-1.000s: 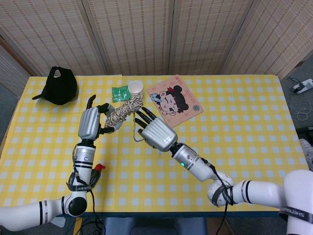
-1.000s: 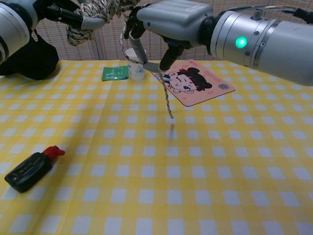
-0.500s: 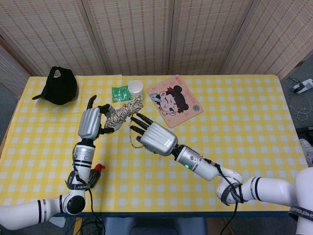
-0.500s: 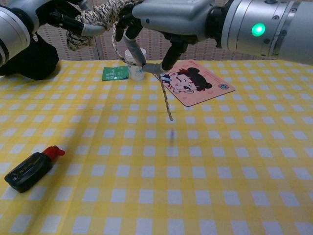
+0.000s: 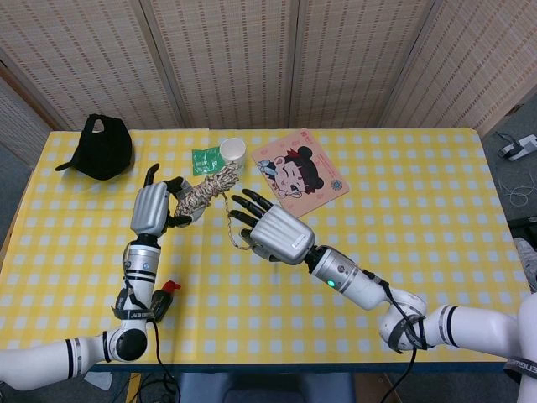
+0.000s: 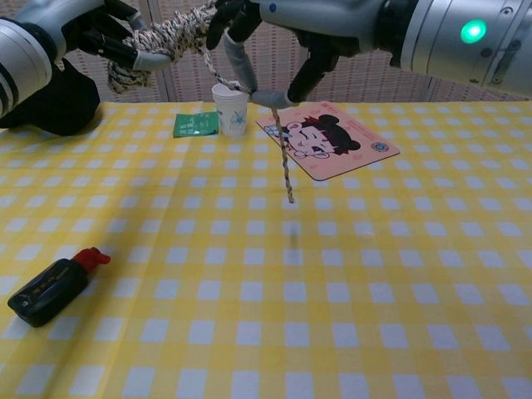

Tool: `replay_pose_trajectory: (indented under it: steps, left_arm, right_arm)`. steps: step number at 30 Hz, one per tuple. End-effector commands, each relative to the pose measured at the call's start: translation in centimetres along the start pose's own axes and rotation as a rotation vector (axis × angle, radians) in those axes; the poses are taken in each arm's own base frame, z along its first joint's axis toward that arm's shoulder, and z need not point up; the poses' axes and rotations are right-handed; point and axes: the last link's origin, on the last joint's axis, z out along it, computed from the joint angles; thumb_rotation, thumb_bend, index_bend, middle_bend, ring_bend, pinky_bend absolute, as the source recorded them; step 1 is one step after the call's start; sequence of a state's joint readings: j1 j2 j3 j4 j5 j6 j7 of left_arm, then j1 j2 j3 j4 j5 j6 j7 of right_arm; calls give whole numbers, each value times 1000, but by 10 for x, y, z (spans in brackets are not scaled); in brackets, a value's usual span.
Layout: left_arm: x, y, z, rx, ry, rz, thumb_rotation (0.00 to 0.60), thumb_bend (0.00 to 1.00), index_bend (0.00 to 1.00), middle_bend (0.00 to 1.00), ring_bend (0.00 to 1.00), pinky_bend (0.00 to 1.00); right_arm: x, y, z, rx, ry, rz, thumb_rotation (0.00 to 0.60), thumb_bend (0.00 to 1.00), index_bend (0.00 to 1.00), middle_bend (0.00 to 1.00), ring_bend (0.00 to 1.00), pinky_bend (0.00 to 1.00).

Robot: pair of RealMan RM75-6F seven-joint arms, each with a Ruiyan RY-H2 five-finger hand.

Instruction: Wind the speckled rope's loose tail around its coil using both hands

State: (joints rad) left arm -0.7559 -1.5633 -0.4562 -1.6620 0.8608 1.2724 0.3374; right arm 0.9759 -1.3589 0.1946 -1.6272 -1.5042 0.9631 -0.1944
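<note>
The speckled rope's coil (image 5: 206, 188) is off the table, gripped at one end by my left hand (image 5: 154, 209). In the chest view that coil (image 6: 163, 36) runs along the top edge from my left hand (image 6: 90, 28) towards my right hand (image 6: 309, 23). A short stretch of rope drops from the coil to my right hand (image 5: 273, 232), which pinches the loose tail (image 6: 283, 158) between thumb and a finger. Below the pinch the tail hangs free, its tip just above the checked cloth.
A paper cup (image 5: 232, 151) and a green packet (image 5: 205, 159) stand behind the coil. A cartoon mat (image 5: 299, 173) lies to the right and a black cap (image 5: 104, 148) at the back left. A black bottle with a red cap (image 6: 53, 285) lies near the front left.
My right hand has risen and shifted slightly right, still pinching the tail. The coil in my left hand has tilted lower at its left end. The tail's tip hangs in about the same spot.
</note>
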Motion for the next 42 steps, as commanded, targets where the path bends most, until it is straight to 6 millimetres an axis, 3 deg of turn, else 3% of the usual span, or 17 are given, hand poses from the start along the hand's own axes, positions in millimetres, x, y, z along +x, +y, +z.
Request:
replay_pose_trajectory:
  steps: [1,19,38,42]
  left_arm:
    - [-3,0,-1,-2,-9,17,582,290,757,763,509,0]
    - [-29,8,-28,-136,-74,118,600,290,758,763,506,0]
    - [-31,10,-50,-305,-118,10,600,290,763,767,505,0]
    - [-29,9,-52,-328,-122,-2,600,289,765,767,505,0]
  right_arm:
    - [2,2,1,-1,16,11,600,594,655,191,0,0]
    - [25,-6,30,-7,104,111,600,594,655,191,0,0]
    - [19,23,33,-138,130,241,600,588,655,190,0,0]
    - [17,27,32,-159,123,251,600,545,656,172,0,0]
